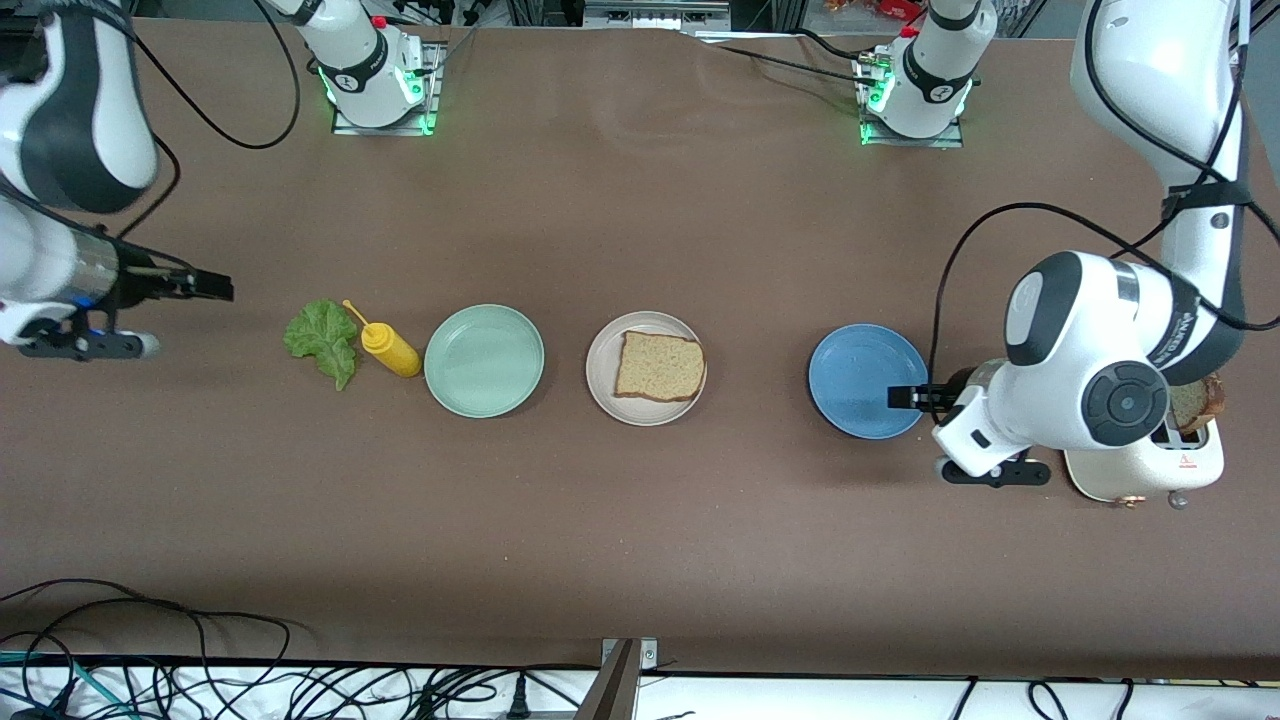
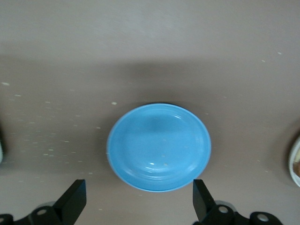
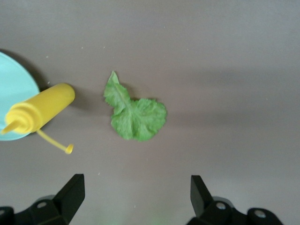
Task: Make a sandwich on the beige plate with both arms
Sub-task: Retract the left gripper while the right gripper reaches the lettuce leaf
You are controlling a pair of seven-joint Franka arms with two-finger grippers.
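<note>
The brown table (image 1: 640, 520) carried, from the right arm's end to the left arm's, a lettuce leaf (image 1: 323, 341), a lying yellow squeeze bottle (image 1: 389, 349), a mint-green plate (image 1: 484, 360), the beige plate (image 1: 602, 382), a blue plate (image 1: 860, 380) and a cream toaster (image 1: 1150, 470).

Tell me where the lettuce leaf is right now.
The lettuce leaf lies flat on the table toward the right arm's end, right beside the yellow squeeze bottle, which separates it from the mint-green plate. The open right gripper hovers nearby.
</note>
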